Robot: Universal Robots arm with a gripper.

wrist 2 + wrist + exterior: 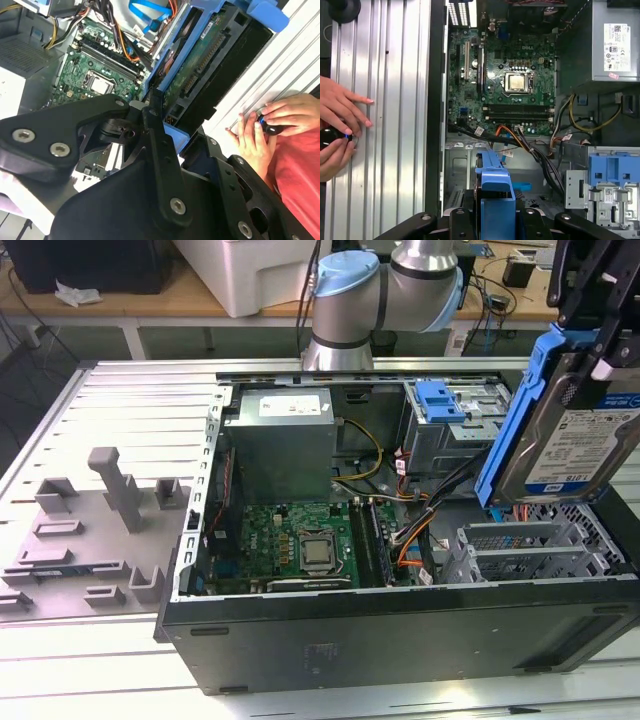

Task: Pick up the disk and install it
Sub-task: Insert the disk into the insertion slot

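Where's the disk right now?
The disk is at the exterior view's right, held tilted on edge by the gripper, above the right end of the open computer case.

Your exterior view looks down at a slant across the whole open case (400,630) from a little way off, with the arm (345,300) beyond it. Your first wrist view faces straight down into the case from above. Your second wrist view sits close behind the disk (200,65), tilted. All three share the motherboard (290,540); both wrist views share a person's hands (340,120).
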